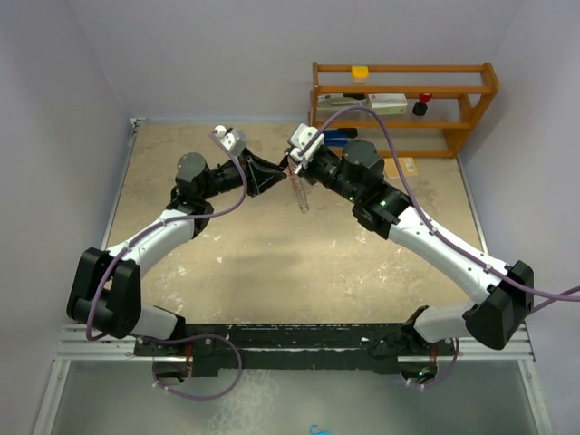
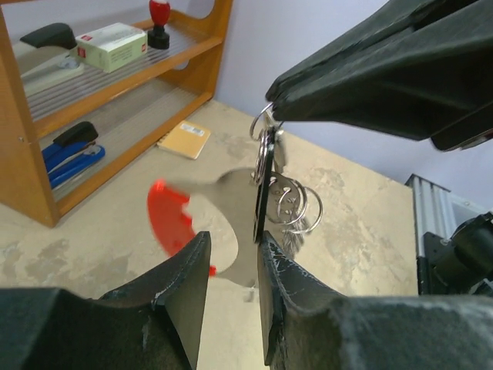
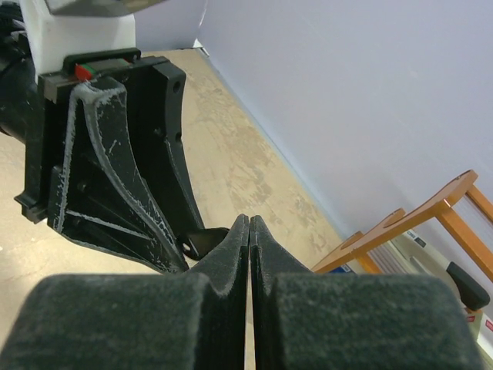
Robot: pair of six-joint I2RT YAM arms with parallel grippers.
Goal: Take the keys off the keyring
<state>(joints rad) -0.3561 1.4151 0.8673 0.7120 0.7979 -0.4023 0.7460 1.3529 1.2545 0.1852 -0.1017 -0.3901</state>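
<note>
My right gripper [image 1: 290,166] is shut on a small silver ring [image 2: 264,119] at the top of the bunch and holds it above the table; it also shows in the left wrist view [image 2: 273,96] and in its own view [image 3: 249,220]. Below hang a dark flat key [image 2: 262,202], more silver rings and small keys [image 2: 296,206], and the keyring's blurred red crescent [image 2: 171,220] with its grey arc [image 2: 235,231]. My left gripper [image 2: 233,235] is open right under the bunch, jaws apart, with the dark key's lower end against one fingertip [image 2: 269,250]. The bunch [image 1: 302,198] dangles between both grippers.
A wooden shelf [image 1: 403,100] stands at the back right with a white box [image 2: 112,45], a red stamp [image 2: 159,19] and a blue stapler [image 2: 69,150]. A yellow pad [image 2: 185,139] lies on the table before it. Walls enclose the table.
</note>
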